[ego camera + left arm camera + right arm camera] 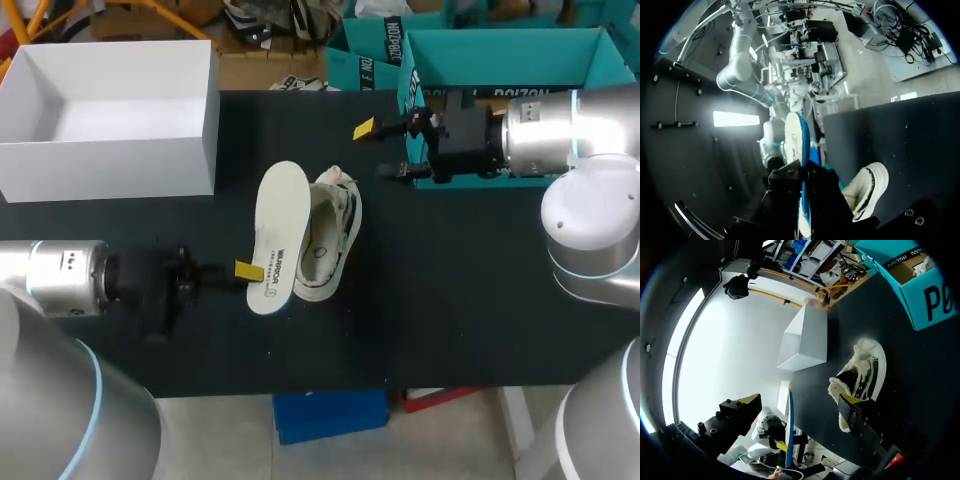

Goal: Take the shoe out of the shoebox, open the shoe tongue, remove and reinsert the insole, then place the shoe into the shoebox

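Observation:
The white insole (pixel 280 232) hangs just left of the shoe, with my left gripper (pixel 250 271) shut on its heel end. In the left wrist view the insole (pixel 799 145) runs edge-on between the fingers, showing its blue underside. The pale low shoe (pixel 330 238) lies on the black table, mouth upward, also seen past the left gripper (pixel 869 191). My right gripper (pixel 378 150) hovers open and holds nothing, behind and to the right of the shoe. The right wrist view shows the shoe (pixel 860 374) ahead of those spread fingers. The white shoebox (pixel 110 115) stands open at the back left.
Teal cardboard boxes (pixel 500 60) stand at the back right, close behind my right gripper. The black table (pixel 450 320) has bare room in front of and to the right of the shoe. The shoebox (pixel 807 342) lies beyond the shoe in the right wrist view.

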`<state>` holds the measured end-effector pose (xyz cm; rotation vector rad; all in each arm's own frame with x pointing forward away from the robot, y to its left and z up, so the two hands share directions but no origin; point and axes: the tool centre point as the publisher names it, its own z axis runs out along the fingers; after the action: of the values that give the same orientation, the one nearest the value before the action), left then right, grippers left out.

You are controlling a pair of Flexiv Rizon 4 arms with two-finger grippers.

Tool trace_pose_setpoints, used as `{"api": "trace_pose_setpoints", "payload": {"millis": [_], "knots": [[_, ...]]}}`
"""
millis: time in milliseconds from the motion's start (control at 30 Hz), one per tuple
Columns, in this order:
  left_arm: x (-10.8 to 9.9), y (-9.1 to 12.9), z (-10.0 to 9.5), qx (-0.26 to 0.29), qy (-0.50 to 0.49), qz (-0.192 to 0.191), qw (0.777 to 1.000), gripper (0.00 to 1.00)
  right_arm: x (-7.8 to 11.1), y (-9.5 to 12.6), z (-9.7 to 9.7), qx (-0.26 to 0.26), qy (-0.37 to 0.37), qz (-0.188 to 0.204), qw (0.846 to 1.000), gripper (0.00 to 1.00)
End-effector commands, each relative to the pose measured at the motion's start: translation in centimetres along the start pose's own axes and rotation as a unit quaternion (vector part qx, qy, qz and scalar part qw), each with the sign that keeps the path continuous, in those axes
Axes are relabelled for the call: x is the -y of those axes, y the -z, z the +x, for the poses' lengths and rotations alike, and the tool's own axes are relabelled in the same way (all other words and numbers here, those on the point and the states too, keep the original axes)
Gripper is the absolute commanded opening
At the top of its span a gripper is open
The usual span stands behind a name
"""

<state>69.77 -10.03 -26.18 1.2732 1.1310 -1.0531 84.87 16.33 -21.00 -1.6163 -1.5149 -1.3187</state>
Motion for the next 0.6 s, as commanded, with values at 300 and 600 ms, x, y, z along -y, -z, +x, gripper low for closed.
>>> {"api": "trace_pose_setpoints", "payload": {"millis": [300, 600], "knots": [[-4.2, -2.3, 0.9, -0.021, -0.017, 0.003, 1.000, 0.00, 0.0, -0.2, -0.1, -0.001, 0.000, -0.001, 1.000, 1.00], [-6.3, -2.8, 1.5, -0.035, -0.020, -0.004, 0.999, 0.00, 0.0, -0.2, -0.1, -0.001, 0.000, -0.001, 1.000, 1.00]]}}
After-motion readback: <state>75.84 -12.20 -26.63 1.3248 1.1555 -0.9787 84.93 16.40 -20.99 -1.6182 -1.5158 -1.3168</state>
